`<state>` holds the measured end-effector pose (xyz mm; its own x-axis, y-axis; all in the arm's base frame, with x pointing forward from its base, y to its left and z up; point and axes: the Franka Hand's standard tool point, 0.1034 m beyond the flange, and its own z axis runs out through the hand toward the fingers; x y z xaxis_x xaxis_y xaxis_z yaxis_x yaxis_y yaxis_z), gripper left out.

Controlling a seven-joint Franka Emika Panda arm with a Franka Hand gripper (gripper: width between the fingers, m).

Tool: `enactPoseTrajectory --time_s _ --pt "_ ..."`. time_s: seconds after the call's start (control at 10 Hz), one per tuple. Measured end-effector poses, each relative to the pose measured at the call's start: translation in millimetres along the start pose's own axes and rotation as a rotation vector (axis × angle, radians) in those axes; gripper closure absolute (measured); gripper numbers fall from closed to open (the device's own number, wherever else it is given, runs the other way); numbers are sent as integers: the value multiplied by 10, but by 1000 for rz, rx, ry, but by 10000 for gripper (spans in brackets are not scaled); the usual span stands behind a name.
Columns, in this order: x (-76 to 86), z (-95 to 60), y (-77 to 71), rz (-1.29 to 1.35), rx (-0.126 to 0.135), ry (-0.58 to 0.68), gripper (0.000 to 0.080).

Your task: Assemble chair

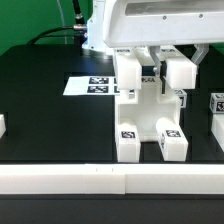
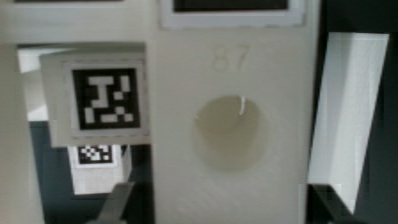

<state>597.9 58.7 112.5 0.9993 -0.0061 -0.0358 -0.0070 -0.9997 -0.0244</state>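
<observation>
Your gripper (image 1: 157, 74) is clamped on the separate chair (image 1: 140, 118) back, above the seat. The chair's seat is tipped on its edge on the table (image 1: 50, 125) - just beside the marker board (image 1: 92, 86), on the exterior view's right.

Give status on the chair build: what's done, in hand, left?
Done: the partly built chair lies tipped over on the table, several parts joined.
In hand: the jaws of the gripper appear closed on the separate chair back, which fills the wrist view.
Left: loose white parts at the exterior view's right edge are not yet attached.
</observation>
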Motion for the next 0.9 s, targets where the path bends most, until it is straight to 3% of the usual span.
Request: enactPoseTrajectory --time_s 0.9 --pt "-46 276 52 1 -12 -34 511"
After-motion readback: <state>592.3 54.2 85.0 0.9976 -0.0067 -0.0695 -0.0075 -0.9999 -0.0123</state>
